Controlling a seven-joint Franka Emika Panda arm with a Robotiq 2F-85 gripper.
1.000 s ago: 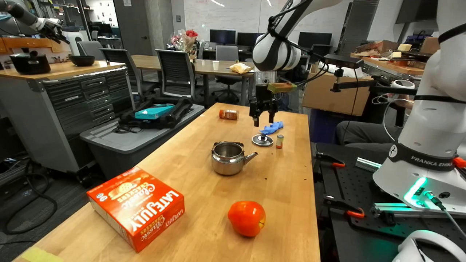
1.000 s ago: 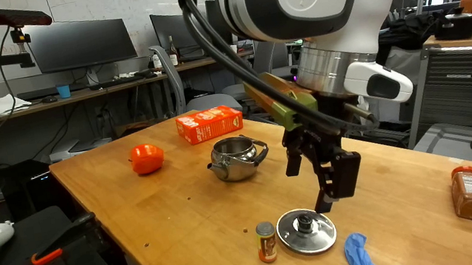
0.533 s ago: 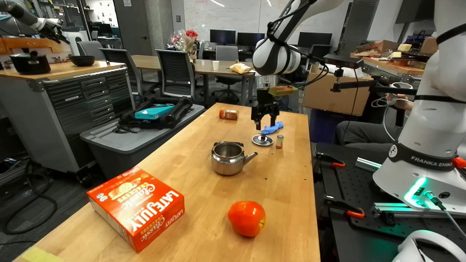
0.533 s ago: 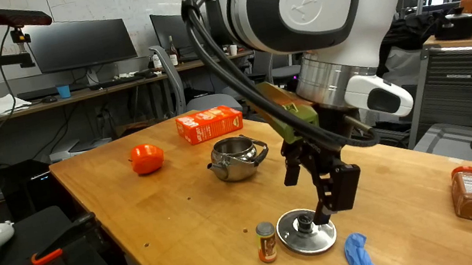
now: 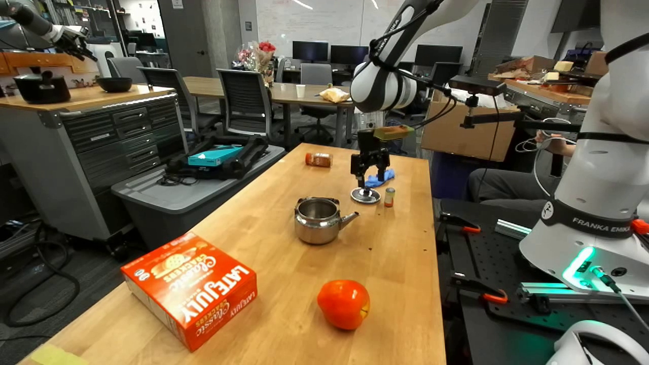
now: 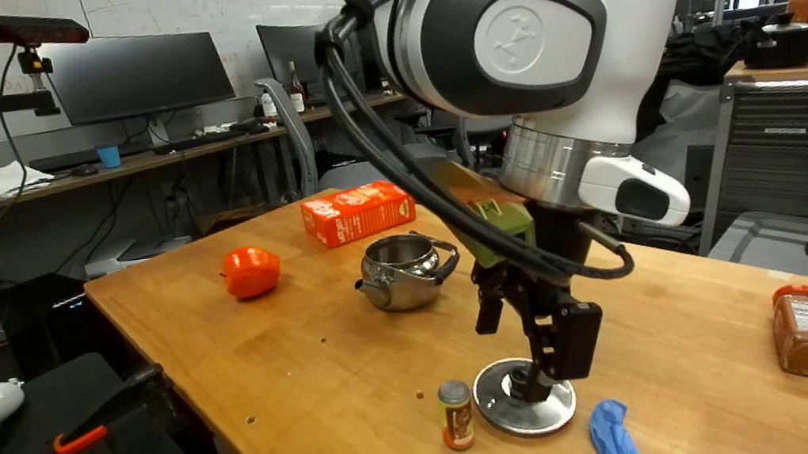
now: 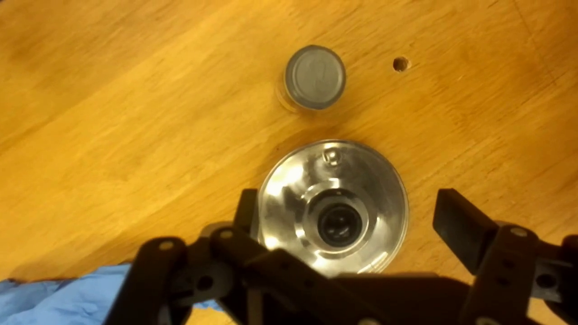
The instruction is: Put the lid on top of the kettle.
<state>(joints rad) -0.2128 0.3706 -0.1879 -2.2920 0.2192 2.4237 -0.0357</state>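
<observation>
Jaws lower, nearer the lid (image 7: 335, 210)

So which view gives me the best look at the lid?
The wrist view: it looks down on the lid, large, its black knob and most of its top showing. Both exterior views show it smaller and from an angle, lying on the table; in an exterior view, the gripper hides part of it.

Btm rim of lid (image 7: 333, 209) behind claw (image 7: 347, 212) in wrist view, blue glove (image 7: 67, 299) pt. off-frame.
</observation>
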